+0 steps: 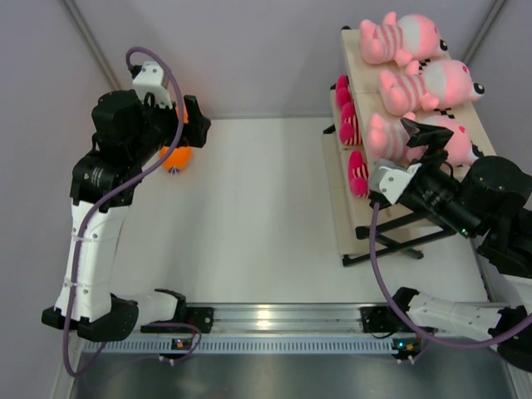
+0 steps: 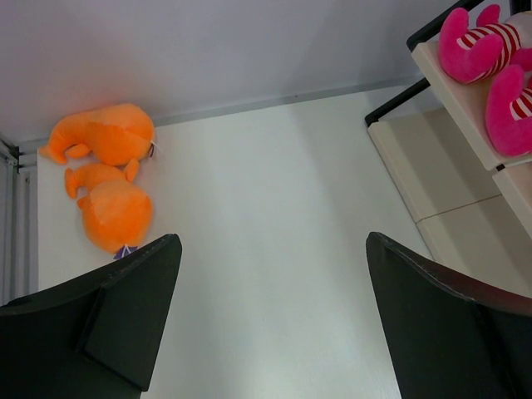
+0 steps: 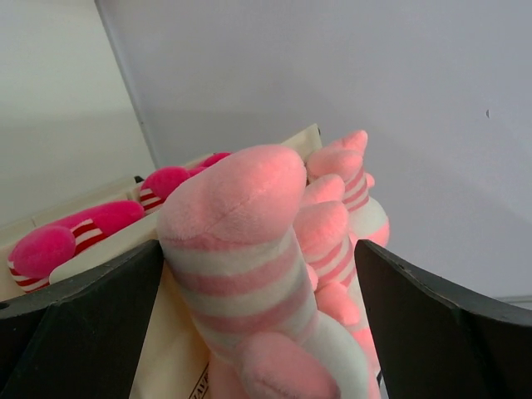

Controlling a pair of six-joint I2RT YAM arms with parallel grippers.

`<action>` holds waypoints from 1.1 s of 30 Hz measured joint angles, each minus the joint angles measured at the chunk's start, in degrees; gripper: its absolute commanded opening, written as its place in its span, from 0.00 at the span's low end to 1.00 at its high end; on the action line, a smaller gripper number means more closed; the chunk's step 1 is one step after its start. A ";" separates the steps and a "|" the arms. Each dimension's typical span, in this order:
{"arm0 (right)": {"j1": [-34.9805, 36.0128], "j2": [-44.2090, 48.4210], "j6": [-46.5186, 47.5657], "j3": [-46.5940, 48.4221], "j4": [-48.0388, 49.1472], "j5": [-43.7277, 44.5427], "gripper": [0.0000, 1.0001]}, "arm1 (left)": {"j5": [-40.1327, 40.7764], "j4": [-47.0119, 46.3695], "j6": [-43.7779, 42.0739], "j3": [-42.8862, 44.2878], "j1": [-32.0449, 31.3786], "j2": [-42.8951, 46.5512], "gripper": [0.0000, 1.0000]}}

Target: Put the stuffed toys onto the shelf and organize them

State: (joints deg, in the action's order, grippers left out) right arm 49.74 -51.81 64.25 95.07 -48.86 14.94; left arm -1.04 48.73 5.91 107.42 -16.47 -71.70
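Three big pale-pink striped toys lie in a row on the shelf's top board (image 1: pixel 357 51): one at the far end (image 1: pixel 399 37), one in the middle (image 1: pixel 424 83), one nearest (image 1: pixel 445 141). Hot-pink toys (image 1: pixel 347 125) sit on the lower board. My right gripper (image 1: pixel 416 140) is open, its jaws on either side of the nearest toy's striped leg (image 3: pixel 241 249). Two orange toys (image 2: pixel 108 133) (image 2: pixel 115 214) lie on the table by the far left wall. My left gripper (image 2: pixel 273 241) is open and empty, above the table just to the right of them.
The shelf's black crossed frame (image 1: pixel 391 249) stands on the table at the right. Its lower boards (image 2: pixel 432 166) reach toward the middle. Grey walls close the far side and both flanks. A metal rail (image 1: pixel 283 320) carries the arm bases at the near edge.
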 measured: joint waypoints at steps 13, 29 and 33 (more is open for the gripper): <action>-0.02 -3.58 -6.32 7.43 -8.15 -2.21 0.99 | -2.10 -0.02 0.15 -0.22 0.59 -0.09 0.99; -0.02 -0.96 -15.15 13.70 -6.23 -13.90 1.00 | -4.39 -0.02 0.13 -0.57 0.81 -0.09 0.99; -0.02 0.83 -21.11 15.98 0.28 -12.72 1.00 | -5.42 0.00 0.15 -0.85 0.96 -0.09 0.99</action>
State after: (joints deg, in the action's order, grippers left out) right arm 49.71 -50.98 43.13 111.04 -48.58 2.22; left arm -6.46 48.73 6.07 106.56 -15.51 -71.79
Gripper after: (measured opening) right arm 0.993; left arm 0.987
